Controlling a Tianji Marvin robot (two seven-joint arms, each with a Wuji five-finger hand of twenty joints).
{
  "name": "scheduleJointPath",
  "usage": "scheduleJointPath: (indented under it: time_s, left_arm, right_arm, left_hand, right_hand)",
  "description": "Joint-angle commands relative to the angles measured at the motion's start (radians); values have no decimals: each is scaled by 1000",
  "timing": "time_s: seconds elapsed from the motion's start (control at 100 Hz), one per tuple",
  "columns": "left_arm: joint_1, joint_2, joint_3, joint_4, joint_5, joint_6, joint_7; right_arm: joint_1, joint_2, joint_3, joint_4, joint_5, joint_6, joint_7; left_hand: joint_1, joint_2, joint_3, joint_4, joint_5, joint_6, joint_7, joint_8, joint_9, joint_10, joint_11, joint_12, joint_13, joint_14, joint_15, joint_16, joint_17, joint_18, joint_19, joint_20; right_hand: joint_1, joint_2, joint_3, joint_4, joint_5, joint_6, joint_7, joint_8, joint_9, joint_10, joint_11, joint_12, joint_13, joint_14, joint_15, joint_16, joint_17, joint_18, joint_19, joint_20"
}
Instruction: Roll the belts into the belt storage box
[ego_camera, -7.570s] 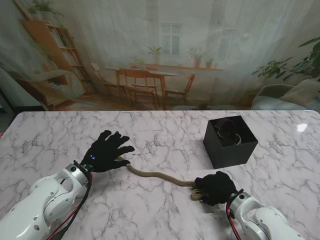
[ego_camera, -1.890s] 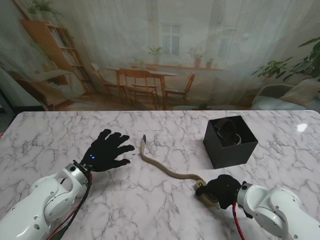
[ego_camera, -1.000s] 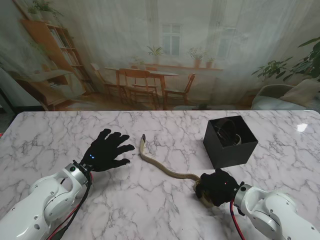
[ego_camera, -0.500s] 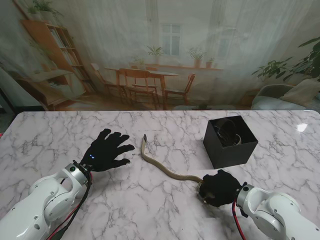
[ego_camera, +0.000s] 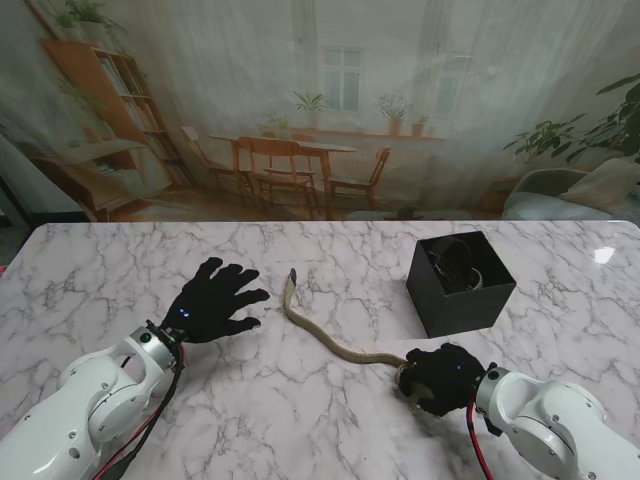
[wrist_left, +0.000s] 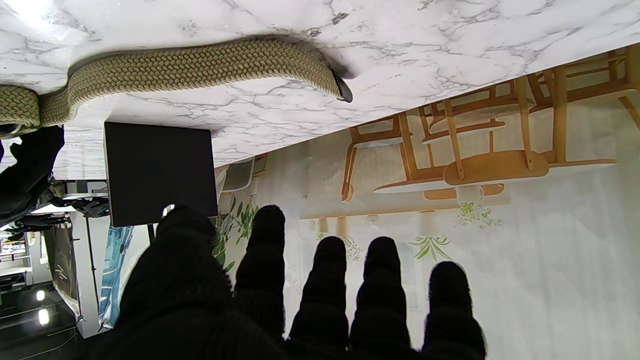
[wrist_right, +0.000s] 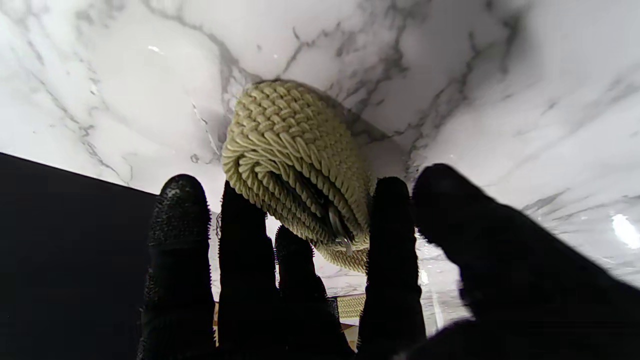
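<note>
My right hand (ego_camera: 440, 378) grips the rolled end of the woven belt (ego_camera: 318, 332) on the marble table (ego_camera: 330, 420). My left hand (ego_camera: 213, 303) hovers with fingers spread, holding nothing, near the belt's free tip.

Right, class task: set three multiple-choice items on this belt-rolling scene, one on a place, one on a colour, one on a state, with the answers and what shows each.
1. Where does the black storage box stand?
A. by the left hand
B. farther from me than the right hand
C. at the table's left edge

2. What colour is the braided belt?
A. red
B. blue
C. khaki

3. What is the left hand doing?
A. hovering open, fingers spread
C. gripping the box
B. holding the belt's tip

Answers: 1 B, the stand view shows the box beyond the right hand; 2 C, the weave looks khaki in all views; 3 A, its fingers are spread above the marble table, clear of the belt.
</note>
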Motion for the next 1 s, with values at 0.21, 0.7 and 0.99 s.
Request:
scheduleJointPath:
  time_s: [0.21, 0.7, 0.99]
  left_arm:
    - [-1, -2, 3, 1, -1, -1, -14]
    - [-2, -2, 3, 1, -2, -5, -17]
    - [-3, -2, 5, 2, -3, -6, -17]
  right_arm:
    - [-11, -8, -20, 15, -5, 64, -31]
    - [-16, -13, -37, -17, 103, 152, 42]
    - [-2, -19, -67, 15, 109, 198, -9]
  left_hand:
    - [6, 49, -28, 2, -23, 33, -6, 4, -27, 9, -11, 7, 7, 1, -31, 3, -21, 37, -36, 13]
    - [5, 48, -27, 2, -13, 38, -7, -1, -26, 10, -11, 7, 7, 2, -31, 3, -21, 38, -39, 14]
    - [4, 49, -27, 2, -20, 24, -7, 0, -26, 10, -11, 7, 6, 2, -32, 3, -21, 38, -41, 14]
  right_hand:
    - [208, -59, 117, 16, -274, -212, -35, 10, 38, -30, 147, 63, 327, -94, 268, 166, 291, -95, 192, 1]
    - [28, -97, 47, 18, -299, 323, -164, -123, 104, 16, 198, 97, 498, -104, 351, 215, 474, -127, 298, 10]
    - [312, -22, 235, 21, -252, -89, 0, -26, 160, -9, 234, 109, 523, -124, 429, 229, 543, -141, 314, 1]
